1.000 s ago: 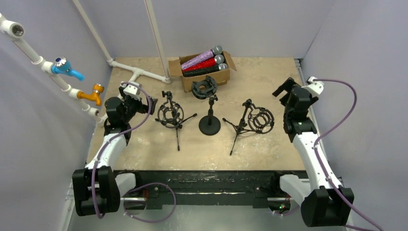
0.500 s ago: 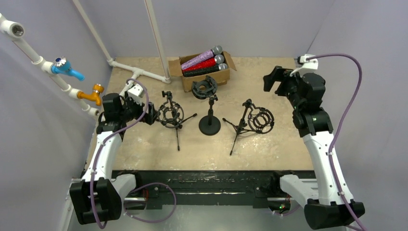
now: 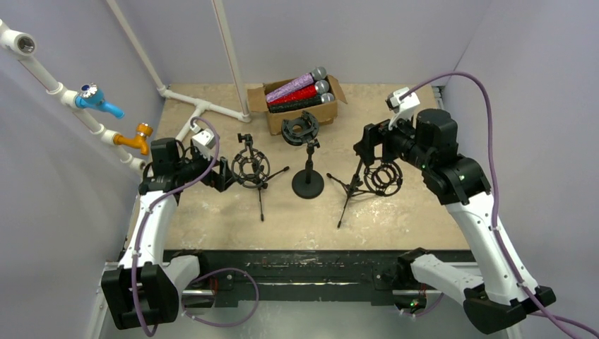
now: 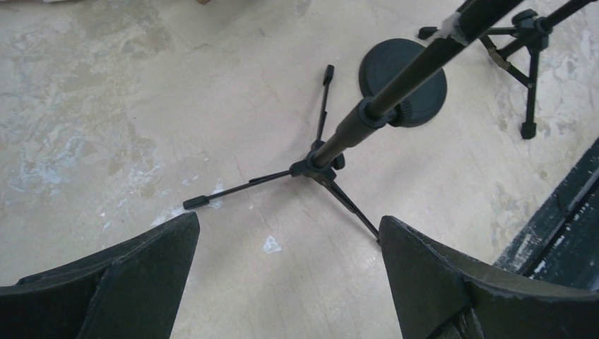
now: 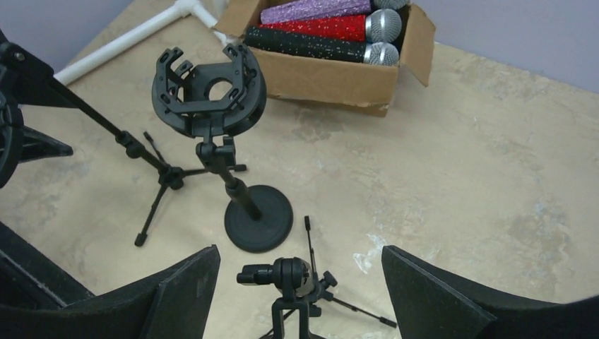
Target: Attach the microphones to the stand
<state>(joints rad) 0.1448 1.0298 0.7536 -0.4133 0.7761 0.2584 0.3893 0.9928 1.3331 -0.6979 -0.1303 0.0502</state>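
The left gripper (image 3: 223, 175) hangs low with its jaws wide apart, gripping nothing. Its wrist view looks down between the fingers (image 4: 120, 282) at the left tripod (image 4: 315, 164), showing the tilted pole and spread legs on the table (image 4: 141, 106). The right gripper (image 3: 367, 145) is just as wide open and empty. It is above the right tripod (image 3: 364, 175), whose clamp head (image 5: 282, 275) sits between its fingers. This wrist view shows the round stand (image 5: 258, 219) at an angle from above, with its ring mount on top. Behind it, the box (image 5: 332, 79) holds three mics (image 5: 318, 27) lying flat: purple, red and black, with silver heads. Only the top view shows the wall pipes (image 3: 70, 99) with blue and orange taps.
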